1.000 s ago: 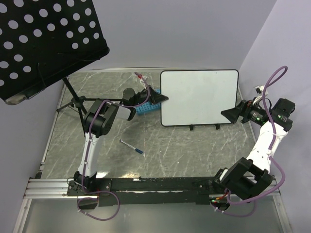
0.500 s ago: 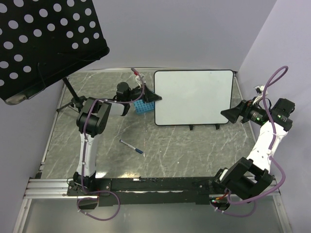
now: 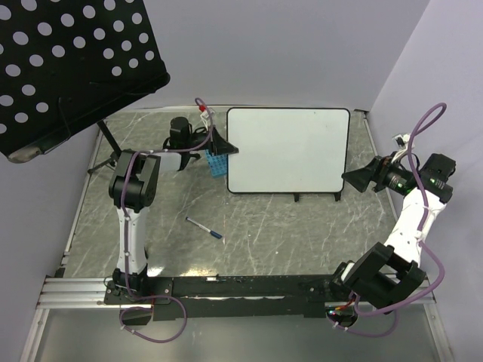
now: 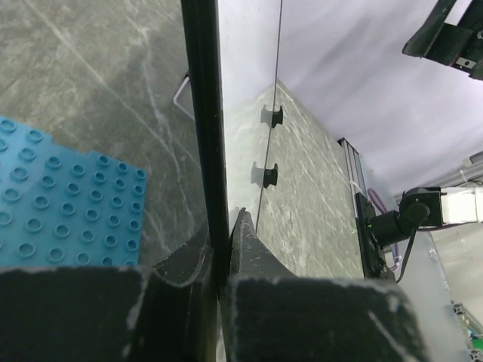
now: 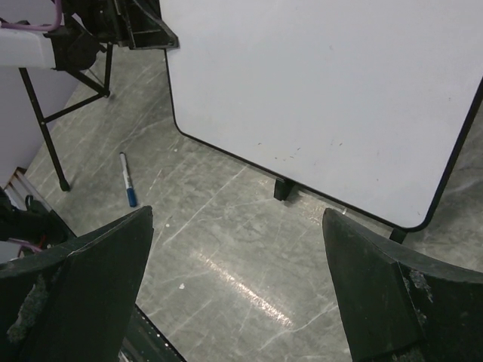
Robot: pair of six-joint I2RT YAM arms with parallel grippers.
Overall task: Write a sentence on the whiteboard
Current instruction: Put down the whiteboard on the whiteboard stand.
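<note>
The whiteboard [image 3: 288, 151] stands upright on small black feet at the back of the table, its face blank white. The sentence is not in view. My left gripper [image 3: 224, 147] is shut on the board's left edge. In the left wrist view the thin dark edge of the whiteboard [image 4: 204, 113] runs straight down between the closed fingers of the left gripper [image 4: 224, 226]. My right gripper [image 3: 349, 178] hangs open to the right of the board, apart from it. In the right wrist view the right gripper [image 5: 237, 211] has only bare table between its fingers, with the whiteboard [image 5: 324, 90] ahead.
A blue-capped marker [image 3: 205, 228] lies on the table in front of the left arm, also seen as the marker [image 5: 128, 179] in the right wrist view. A blue gridded rack [image 3: 215, 164] sits beside the board's left edge. A black perforated music stand [image 3: 68, 68] overhangs the far left.
The left gripper has drawn the whiteboard leftward and a little farther back, still clamped on its left edge. The right arm has stayed where it was, open.
</note>
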